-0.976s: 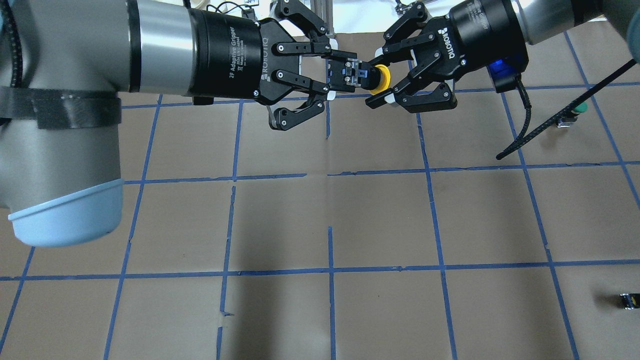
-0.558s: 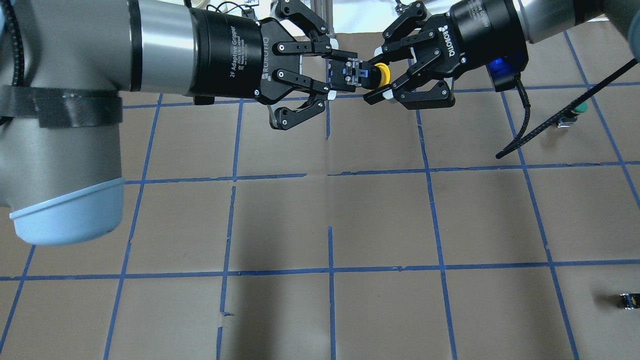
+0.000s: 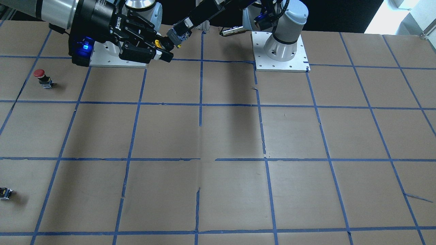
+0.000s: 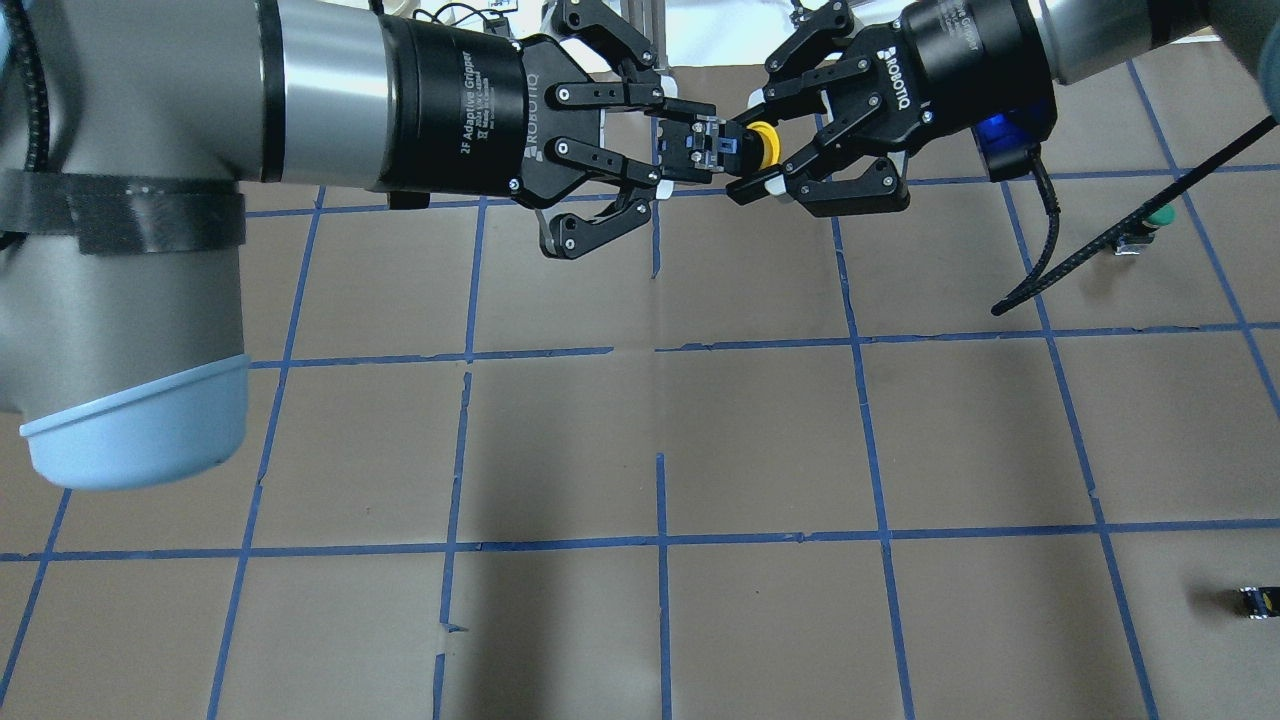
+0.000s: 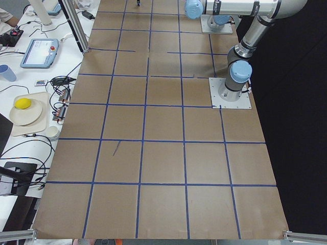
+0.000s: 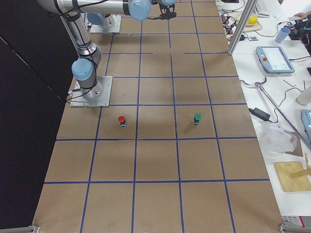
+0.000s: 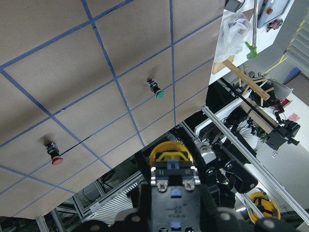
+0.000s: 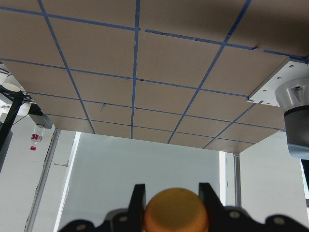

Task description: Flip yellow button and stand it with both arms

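The yellow button (image 4: 765, 148) hangs in the air between both grippers at the far middle of the table, lying sideways. My left gripper (image 4: 685, 148) is shut on its black switch body (image 7: 175, 193), with the yellow cap (image 7: 170, 152) pointing away from it. My right gripper (image 4: 755, 148) faces it from the other side, its fingers (image 8: 139, 195) closed against the sides of the cap (image 8: 176, 212). In the front-facing view the right gripper (image 3: 160, 47) and left gripper (image 3: 177, 34) meet near the robot bases.
A red-capped button (image 3: 40, 76) and a green-capped button (image 4: 1155, 218) stand on the table on my right side. The red-capped button's black body (image 4: 1258, 600) lies near the right edge. A black cable (image 4: 1100, 245) hangs from the right wrist. Arm base plates (image 3: 281, 64) sit behind.
The right gripper's fingers have closed in a little onto the yellow cap. The left gripper has held still with the button's body in it.
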Controlling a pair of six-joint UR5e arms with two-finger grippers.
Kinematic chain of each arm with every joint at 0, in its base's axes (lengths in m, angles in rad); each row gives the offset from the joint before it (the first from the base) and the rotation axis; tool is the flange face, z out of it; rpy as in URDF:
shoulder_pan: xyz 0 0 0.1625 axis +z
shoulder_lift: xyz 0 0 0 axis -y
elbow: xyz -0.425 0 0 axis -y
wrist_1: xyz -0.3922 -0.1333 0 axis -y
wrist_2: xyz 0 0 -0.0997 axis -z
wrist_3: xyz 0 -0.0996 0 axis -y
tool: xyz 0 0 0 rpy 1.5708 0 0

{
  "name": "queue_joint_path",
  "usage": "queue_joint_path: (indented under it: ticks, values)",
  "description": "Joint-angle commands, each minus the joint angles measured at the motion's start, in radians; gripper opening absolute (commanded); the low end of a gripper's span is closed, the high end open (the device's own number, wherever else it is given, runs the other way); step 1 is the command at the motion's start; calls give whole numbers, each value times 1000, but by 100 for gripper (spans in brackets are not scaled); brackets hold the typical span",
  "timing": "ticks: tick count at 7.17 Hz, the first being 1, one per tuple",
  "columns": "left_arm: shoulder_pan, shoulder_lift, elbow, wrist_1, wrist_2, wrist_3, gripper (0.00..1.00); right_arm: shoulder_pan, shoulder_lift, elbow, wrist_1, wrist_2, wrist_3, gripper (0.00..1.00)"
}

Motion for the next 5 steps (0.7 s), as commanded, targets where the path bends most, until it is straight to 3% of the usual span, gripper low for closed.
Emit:
queue_joint_path:
  ticks: [1,2,5]
  values:
    - [0,1,0,0,2,-1,72,-2,0,0,0,-2,0,7]
    - [-3,0,0,0,2,0,97,-2,0,0,0,-4,0,7]
    - [-3,-5,2,1,2,2,99,-8,2,0,-1,-10,-6,7]
